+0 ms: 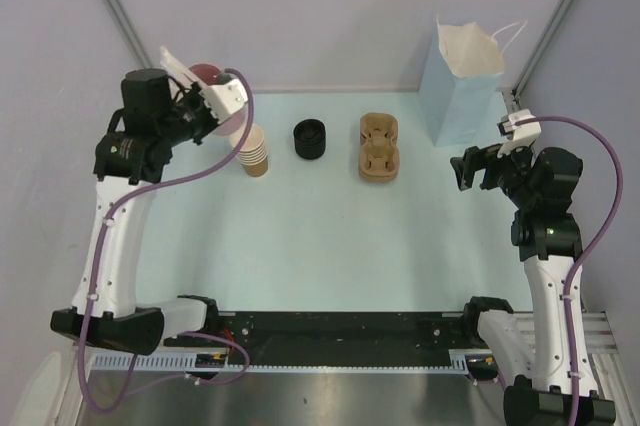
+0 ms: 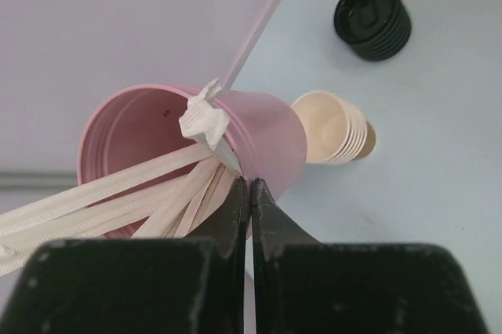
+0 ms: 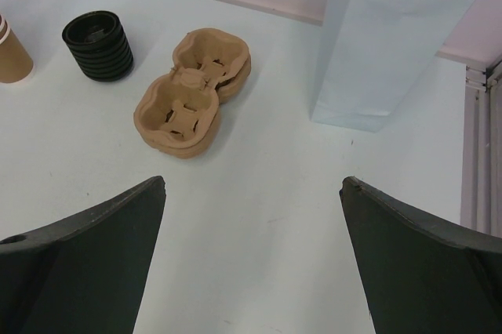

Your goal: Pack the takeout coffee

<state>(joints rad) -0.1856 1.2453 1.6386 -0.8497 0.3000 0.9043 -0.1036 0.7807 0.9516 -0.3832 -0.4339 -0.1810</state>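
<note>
The takeout coffee as a single cup is out of view. A stack of nested tan cups (image 1: 254, 154) (image 2: 337, 126) stands at the back left, and a stack of black lids (image 1: 309, 139) (image 3: 98, 44) sits to its right. My left gripper (image 2: 250, 183) is shut, its tips pinching the near rim of the pink cup (image 2: 267, 134) of white stirrers (image 2: 102, 193); it holds the cup up off the table. Raised over the right side of the table, my right gripper (image 1: 470, 168) (image 3: 252, 183) stands wide open and holds nothing.
A brown pulp cup carrier (image 1: 379, 147) (image 3: 192, 91) lies at the back centre. A light blue paper bag (image 1: 460, 86) (image 3: 392, 44) stands open at the back right. The pale table (image 1: 330, 246) ends at pale lavender walls behind and to the sides.
</note>
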